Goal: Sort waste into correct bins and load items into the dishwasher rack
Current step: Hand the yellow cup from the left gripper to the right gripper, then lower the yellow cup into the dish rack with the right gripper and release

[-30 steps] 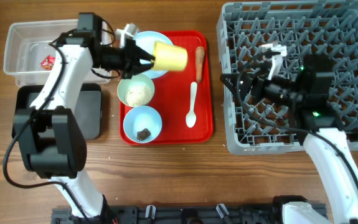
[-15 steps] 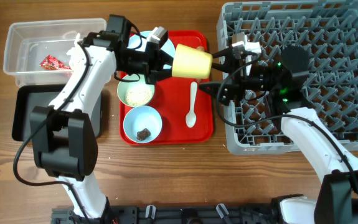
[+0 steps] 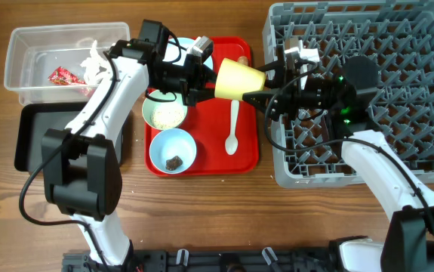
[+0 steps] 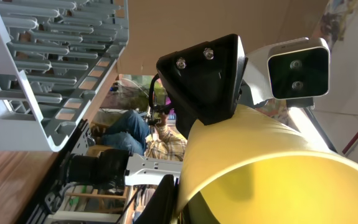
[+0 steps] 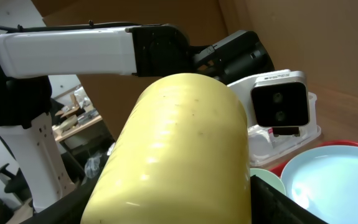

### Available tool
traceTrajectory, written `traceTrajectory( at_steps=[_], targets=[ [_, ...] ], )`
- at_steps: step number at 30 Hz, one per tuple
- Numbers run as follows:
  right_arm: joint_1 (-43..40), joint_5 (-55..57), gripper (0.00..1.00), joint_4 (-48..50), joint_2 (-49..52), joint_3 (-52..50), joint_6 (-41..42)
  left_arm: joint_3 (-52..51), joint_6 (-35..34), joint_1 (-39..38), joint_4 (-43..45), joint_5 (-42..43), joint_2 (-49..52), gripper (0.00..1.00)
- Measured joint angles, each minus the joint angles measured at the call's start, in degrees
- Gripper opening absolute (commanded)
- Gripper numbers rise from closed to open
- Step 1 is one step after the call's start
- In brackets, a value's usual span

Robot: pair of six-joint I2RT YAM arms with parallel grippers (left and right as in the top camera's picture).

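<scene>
Hanging on its side above the red serving tray (image 3: 251, 155), the small yellow cup (image 3: 239, 78) looks like light, rigid, slick plastic, best pinched at the rim or across its tapered wall. The left gripper (image 3: 201, 75) is clamped on the rim. The right gripper (image 3: 268, 85) straddles the base end, but I cannot tell whether it presses. White rice grains (image 3: 167, 115) fill the pale green bowl (image 3: 150, 106), and a small dark brown lump (image 3: 174, 162) sits in the pale blue bowl (image 3: 160, 143). The clear tub (image 3: 20, 45) holds a red-and-white wrapper (image 3: 60, 75).

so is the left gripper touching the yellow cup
Touching. In the left wrist view a black finger of the left gripper lies flat against the outer wall of the yellow cup near its rim, with no gap between them.
</scene>
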Motion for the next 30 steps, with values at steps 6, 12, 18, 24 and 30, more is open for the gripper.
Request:
traceTrajectory(
  at_steps=[6, 12, 18, 24, 30],
  targets=[
    [0.1, -0.1, 0.84, 0.5, 0.0, 0.0, 0.0, 0.0, 0.0, -0.4, 0.0, -0.4, 0.0, 0.04],
    [0.1, 0.3, 0.62, 0.5, 0.0, 0.0, 0.1, 0.0, 0.0, -1.9, 0.0, -1.6, 0.0, 0.04],
    [0.1, 1.0, 0.54, 0.3, 0.0, 0.0, 0.3, 0.0, -0.1, -2.0, 0.0, -2.0, 0.0, 0.22],
    [0.0, 0.2, 0.42, 0.4, 0.0, 0.0, 0.2, 0.0, 0.0, -2.1, 0.3, -2.7, 0.0, 0.28],
    [-4.4, -3.2, 0.29, 0.4, 0.0, 0.0, 0.8, 0.0, 0.0, -2.1, 1.9, -3.2, 0.0, 0.32]
  ],
)
